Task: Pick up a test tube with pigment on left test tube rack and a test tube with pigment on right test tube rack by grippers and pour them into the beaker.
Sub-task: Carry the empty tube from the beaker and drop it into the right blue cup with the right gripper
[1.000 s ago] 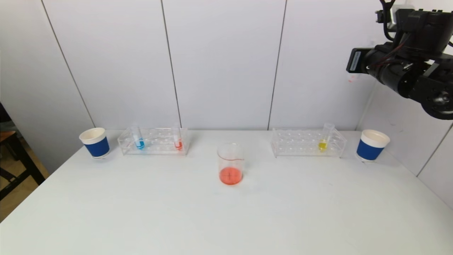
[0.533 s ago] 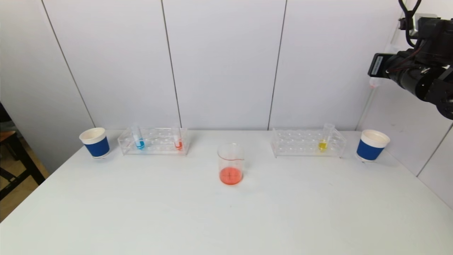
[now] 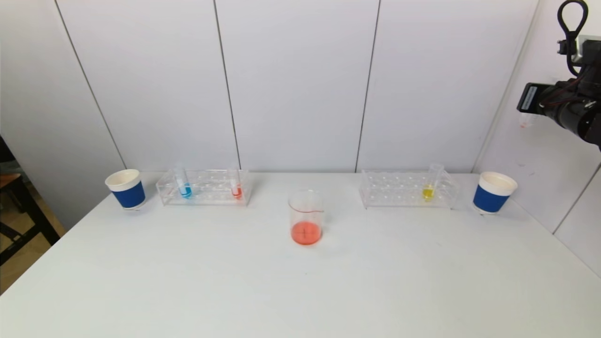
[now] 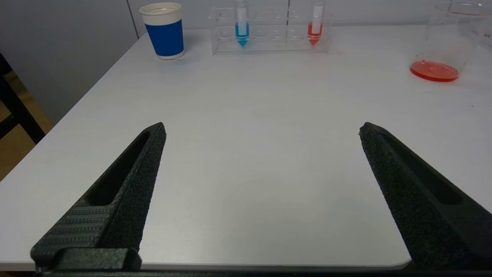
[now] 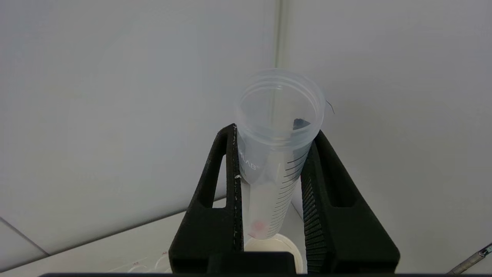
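While the right gripper (image 5: 271,184) hangs high above the far right corner of the white table (image 3: 300,291), its two black fingers (image 5: 226,165) are clamped on a clear graduated plastic test tube (image 5: 275,154). This held tube sits between the fingers with its open mouth toward the wrist camera and its tip pointing down; only a faint pink-red trace shows near the tip. In the right wrist view, the white rim of a blue paper cup (image 5: 269,242) lies below the tube tip. In the head view the gripper is up beside the wall, above and to the right of that same cup.

Landmark: the clear glass beaker (image 3: 305,217), upright mid-table, with a shallow layer of red-orange liquid at the bottom.
- Left of beaker, toward the wall: clear plastic left rack (image 3: 203,187), holding one tube with blue pigment (image 3: 183,184) and one tube with red pigment (image 3: 236,186), both upright.
- Further left: a second blue paper cup with white rim (image 3: 126,188).
- Right of beaker, toward the wall: clear plastic right rack (image 3: 407,188), holding one tube with yellow pigment (image 3: 430,183), slightly tilted.

The left gripper (image 4: 261,129) is low at the near table edge, well apart from the beaker, fingers spread wide and holding nothing.
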Robot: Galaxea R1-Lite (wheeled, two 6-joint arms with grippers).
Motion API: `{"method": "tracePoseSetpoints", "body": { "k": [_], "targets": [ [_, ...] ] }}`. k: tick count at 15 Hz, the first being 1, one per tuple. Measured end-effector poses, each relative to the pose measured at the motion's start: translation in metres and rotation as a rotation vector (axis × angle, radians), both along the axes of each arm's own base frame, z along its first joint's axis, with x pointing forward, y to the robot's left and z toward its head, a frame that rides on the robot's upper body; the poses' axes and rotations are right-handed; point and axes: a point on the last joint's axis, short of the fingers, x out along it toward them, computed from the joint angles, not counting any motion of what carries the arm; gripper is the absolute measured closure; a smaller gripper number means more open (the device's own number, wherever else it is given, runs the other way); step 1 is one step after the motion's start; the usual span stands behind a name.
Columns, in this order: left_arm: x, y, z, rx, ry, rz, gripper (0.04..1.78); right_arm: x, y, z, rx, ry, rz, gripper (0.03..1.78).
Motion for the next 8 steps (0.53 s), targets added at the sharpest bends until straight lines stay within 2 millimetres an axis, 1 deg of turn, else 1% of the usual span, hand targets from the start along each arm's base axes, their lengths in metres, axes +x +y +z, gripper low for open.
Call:
{"method": "tracePoseSetpoints", "body": {
  "k": [3, 8],
  "targets": [
    [0.000, 0.000, 0.000, 0.000, 0.000, 0.000, 0.06, 0.006, -0.012, -0.015, 0.006, 0.040, -0.028, 1.32],
    [0.000, 0.000, 0.000, 0.000, 0.000, 0.000, 0.06, 0.020, -0.018, -0.040, 0.014, 0.078, -0.036, 1.32]
  ]
}}
